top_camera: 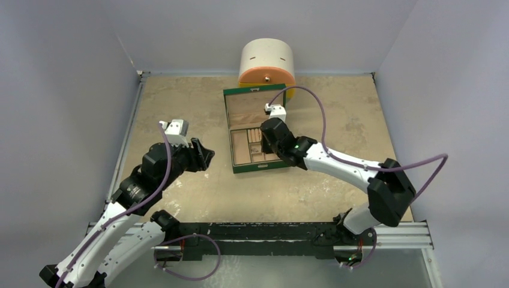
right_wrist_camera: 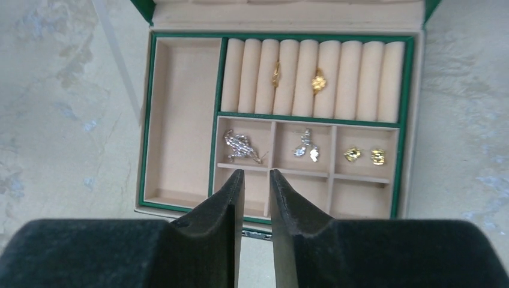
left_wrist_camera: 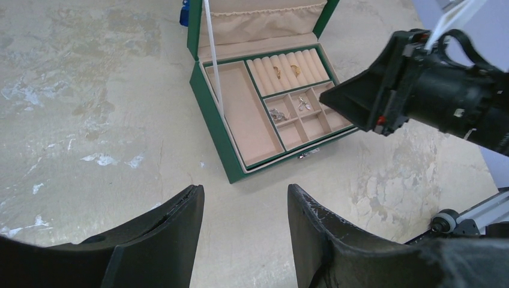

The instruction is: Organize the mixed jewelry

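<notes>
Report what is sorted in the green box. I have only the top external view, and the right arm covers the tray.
Observer: The right wrist view shows two gold rings slotted into the ring rolls of the green box.
Operator: List the small compartments.
Observer: In the row next to the rolls there is a silvery piece on the left, silvery bits in the middle, and two gold studs on the right.
Operator: State the right tool.
Observer: The right tool is narrowly open and holds nothing.
</notes>
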Available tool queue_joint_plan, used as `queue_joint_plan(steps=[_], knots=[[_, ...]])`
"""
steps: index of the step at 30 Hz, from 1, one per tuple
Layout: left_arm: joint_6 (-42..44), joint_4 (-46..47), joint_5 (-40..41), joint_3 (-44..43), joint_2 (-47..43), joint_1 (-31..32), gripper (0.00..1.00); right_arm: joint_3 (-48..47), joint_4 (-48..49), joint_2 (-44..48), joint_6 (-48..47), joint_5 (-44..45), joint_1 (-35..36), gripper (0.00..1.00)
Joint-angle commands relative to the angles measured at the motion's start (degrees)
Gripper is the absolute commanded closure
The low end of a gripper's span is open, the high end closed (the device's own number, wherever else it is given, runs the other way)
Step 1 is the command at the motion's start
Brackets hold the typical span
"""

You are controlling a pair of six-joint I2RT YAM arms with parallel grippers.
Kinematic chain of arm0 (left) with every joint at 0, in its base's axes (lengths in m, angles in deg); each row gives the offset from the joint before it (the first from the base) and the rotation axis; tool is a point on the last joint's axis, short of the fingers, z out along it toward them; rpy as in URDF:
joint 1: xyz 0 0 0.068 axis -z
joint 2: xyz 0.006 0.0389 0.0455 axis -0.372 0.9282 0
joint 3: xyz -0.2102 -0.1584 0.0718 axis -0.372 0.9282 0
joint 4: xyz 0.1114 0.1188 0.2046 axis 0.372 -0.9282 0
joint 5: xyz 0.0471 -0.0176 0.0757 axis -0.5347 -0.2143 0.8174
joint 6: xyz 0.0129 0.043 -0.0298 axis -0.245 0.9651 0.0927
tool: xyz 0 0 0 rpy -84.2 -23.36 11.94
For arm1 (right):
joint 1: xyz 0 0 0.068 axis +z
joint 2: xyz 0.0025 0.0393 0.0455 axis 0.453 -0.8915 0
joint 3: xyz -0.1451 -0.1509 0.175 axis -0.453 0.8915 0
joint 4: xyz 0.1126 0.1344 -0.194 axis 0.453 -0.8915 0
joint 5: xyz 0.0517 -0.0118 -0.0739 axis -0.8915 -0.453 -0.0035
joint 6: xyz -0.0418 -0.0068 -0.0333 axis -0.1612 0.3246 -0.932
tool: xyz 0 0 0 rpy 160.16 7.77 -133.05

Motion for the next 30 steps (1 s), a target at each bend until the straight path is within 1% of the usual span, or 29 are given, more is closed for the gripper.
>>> queue_joint_plan(steps=[1, 8, 14, 22, 27, 30], knots=[[0.25, 1.06, 0.90, -1.36, 0.68, -0.29, 0.47, 2.00, -0.64, 5.65, 0.28, 5.26, -0.19, 0.75], [0.08, 1.05, 1.32, -1.36, 1.44, -0.34, 0.47, 4.22, -2.28, 14.23, -4.89, 10.56, -0.80, 0.74], [-0.01, 0.96, 1.46, -1.39, 2.54, -0.29, 0.47, 3.26, -2.80, 18.38, -10.04, 13.04, -2.84, 0.69], [0.43, 0.55, 3.05, -2.59, 4.10, -0.29, 0.47, 1.90, 0.95, 18.45, -12.86, 11.52, -9.24, 0.72], [2.43, 0.54, 8.73, -6.67, 7.96, -0.32, 0.48, -2.71, 2.28, 15.88, -13.79, 8.97, -13.85, 0.75], [3.23, 0.30, 13.62, -10.62, 12.07, -0.36, 0.48, -6.14, 2.15, 13.79, -13.61, 5.83, -16.38, 0.79]])
